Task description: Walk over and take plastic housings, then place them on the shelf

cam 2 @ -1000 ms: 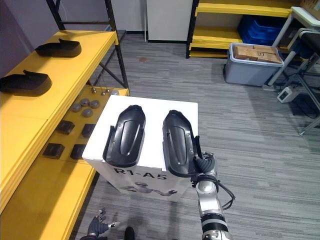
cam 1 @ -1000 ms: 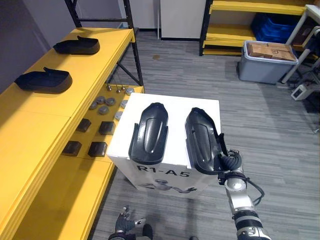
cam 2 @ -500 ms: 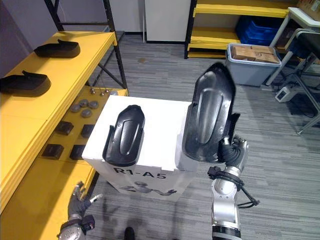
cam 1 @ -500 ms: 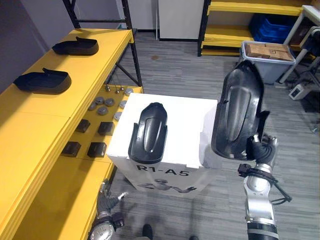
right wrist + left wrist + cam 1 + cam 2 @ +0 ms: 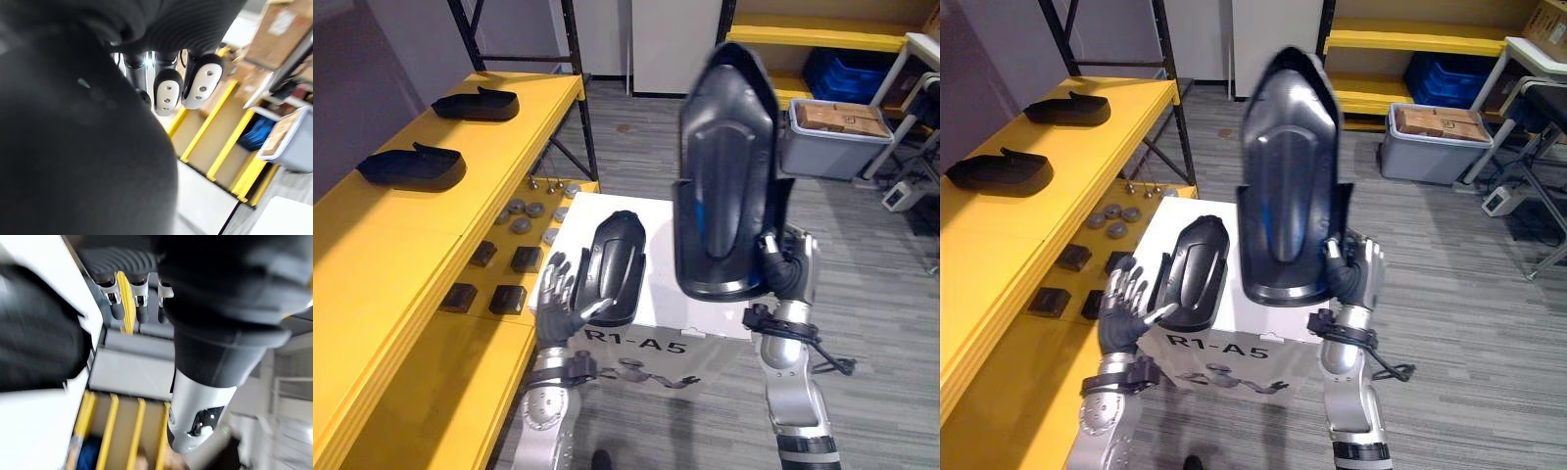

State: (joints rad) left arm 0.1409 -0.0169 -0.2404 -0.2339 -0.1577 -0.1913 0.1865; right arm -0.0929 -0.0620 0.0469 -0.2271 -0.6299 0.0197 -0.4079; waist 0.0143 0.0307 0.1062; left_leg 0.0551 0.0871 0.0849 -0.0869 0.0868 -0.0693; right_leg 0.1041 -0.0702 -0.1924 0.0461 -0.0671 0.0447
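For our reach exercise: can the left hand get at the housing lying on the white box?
Probably yes: the open left hand is right beside the housing on the white box, nothing between. The right hand holds the other housing raised clear.

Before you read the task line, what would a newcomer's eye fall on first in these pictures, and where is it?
The large black housing stands out first, held upright in the right hand above the white box. Next comes the second housing, lying on that box with the open left hand at its side. Two more housings sit on the yellow shelf to the robot's left.
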